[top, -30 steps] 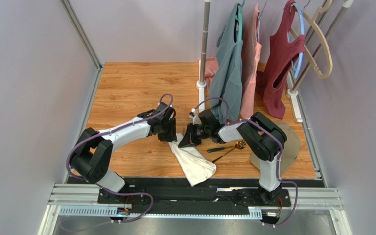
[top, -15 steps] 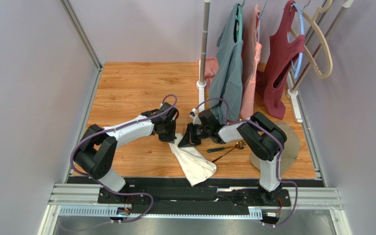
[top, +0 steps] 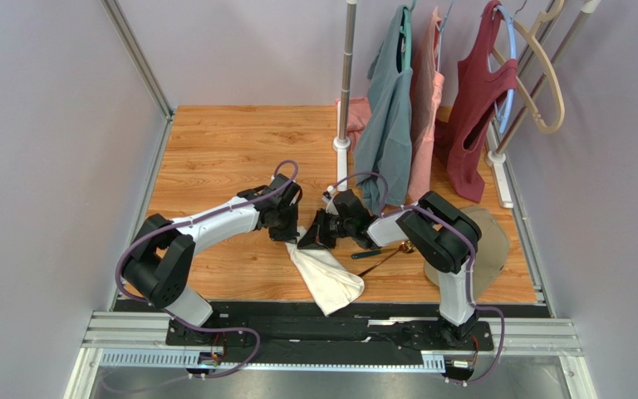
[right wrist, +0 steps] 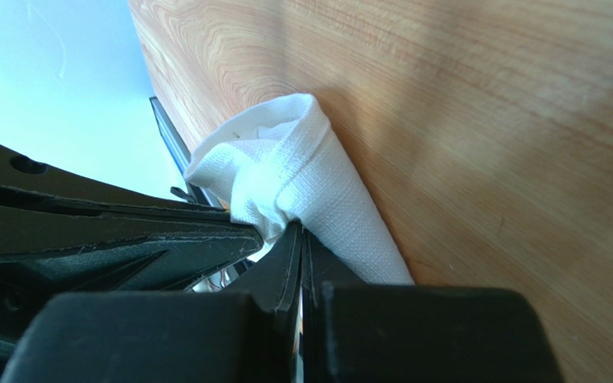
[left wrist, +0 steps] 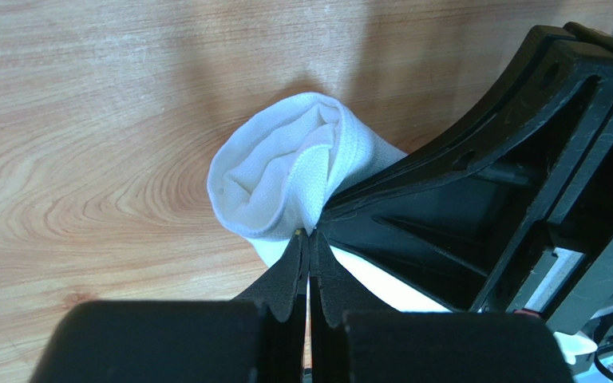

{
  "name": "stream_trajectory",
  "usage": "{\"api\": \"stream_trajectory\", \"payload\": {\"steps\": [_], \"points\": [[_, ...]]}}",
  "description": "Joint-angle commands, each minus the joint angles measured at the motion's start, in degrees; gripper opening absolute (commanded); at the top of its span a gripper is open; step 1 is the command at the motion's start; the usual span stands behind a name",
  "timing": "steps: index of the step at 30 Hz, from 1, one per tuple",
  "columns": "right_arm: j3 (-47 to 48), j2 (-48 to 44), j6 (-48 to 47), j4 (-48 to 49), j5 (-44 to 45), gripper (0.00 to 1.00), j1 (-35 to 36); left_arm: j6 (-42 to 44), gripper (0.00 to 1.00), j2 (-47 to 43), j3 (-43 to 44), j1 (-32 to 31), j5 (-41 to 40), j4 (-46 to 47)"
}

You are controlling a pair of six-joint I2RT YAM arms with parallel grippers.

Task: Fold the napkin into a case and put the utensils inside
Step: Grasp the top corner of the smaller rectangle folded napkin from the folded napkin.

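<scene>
Left jaws have clamped onto the napkin (top: 329, 278).

Worktop (top: 214, 150): wood-grain, beneath the right pincer (top: 308, 242).
Rack pole (top: 345, 83): upright, just beyond that pincer.
Hanging: teal top (top: 387, 125), pink top (top: 424, 116), maroon top (top: 473, 125), beyond it, rightward.
Tan piece (top: 497, 241): lying well right of it (kind unclear).

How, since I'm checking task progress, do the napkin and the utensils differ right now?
The napkin is broad white cloth, while the utensils are slim, with dark handles and a gold head. The napkin's far end is bunched and pinched by the left gripper and the right gripper, with both sets of jaws shut. The utensils lie untouched to its right. Both rest on the wooden table, and nothing is tucked inside the napkin yet.
</scene>
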Motion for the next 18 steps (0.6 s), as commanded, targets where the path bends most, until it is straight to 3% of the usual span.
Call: {"api": "stream_trajectory", "payload": {"steps": [1, 11, 18], "points": [[-1.94, -0.4, 2.88, 4.13, 5.46, 0.0, 0.41, -0.64, 0.0, -2.4, 2.07, -0.47, -1.46, -2.39], [-0.02, 1.8, 5.07, 5.62, 4.41, 0.0, 1.38, -0.9, 0.0, -1.16, 1.47, -0.56, 1.78, -0.54], [0.34, 1.27, 6.66, 4.21, 6.61, 0.0, 1.64, 1.3, 0.0, -2.4, 1.55, -0.65, -1.82, -2.65]]}}
